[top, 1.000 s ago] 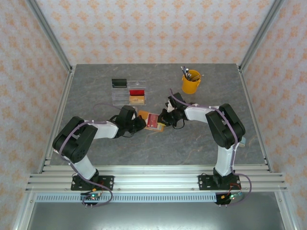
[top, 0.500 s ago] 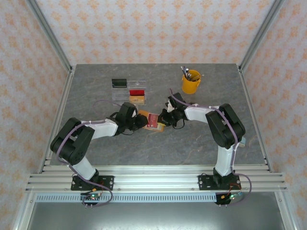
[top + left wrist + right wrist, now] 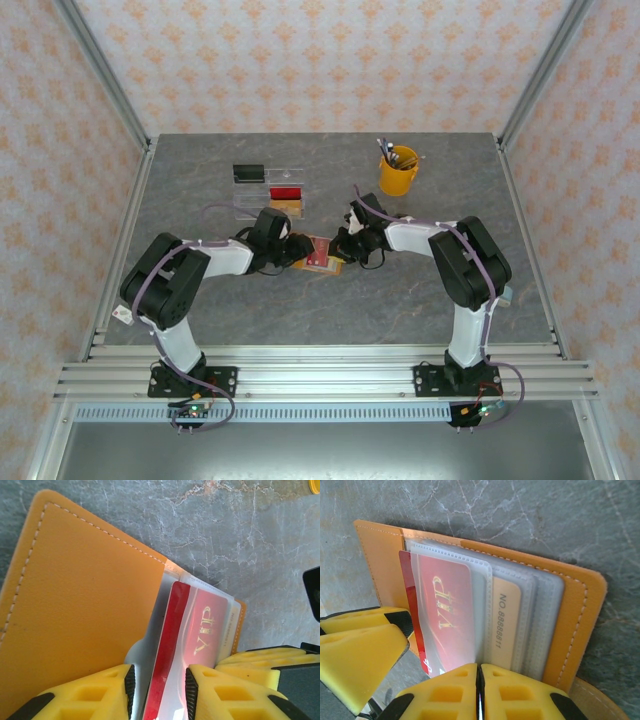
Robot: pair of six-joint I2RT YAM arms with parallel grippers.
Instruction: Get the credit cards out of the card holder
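The orange card holder (image 3: 75,595) lies open on the table (image 3: 400,300), its clear sleeves fanned out. A red VIP credit card (image 3: 202,630) sits in one sleeve, and a tan numbered card (image 3: 506,625) in another. My left gripper (image 3: 159,695) is open, its pads on either side of the red card's near edge with a gap on both sides. My right gripper (image 3: 479,680) is shut on the edge of a clear sleeve of the card holder (image 3: 575,625). In the top view both grippers, left (image 3: 296,248) and right (image 3: 343,248), meet at the holder (image 3: 330,267).
A clear acrylic tray (image 3: 270,195) holding dark, red and tan items stands just behind the left gripper. A yellow cup (image 3: 399,172) with pens is at the back right. Metal frame posts line both sides of the table.
My left gripper has gone from shut to open and shifted slightly toward the card holder, so that its pads now straddle the red card's edge. The right arm has not moved.
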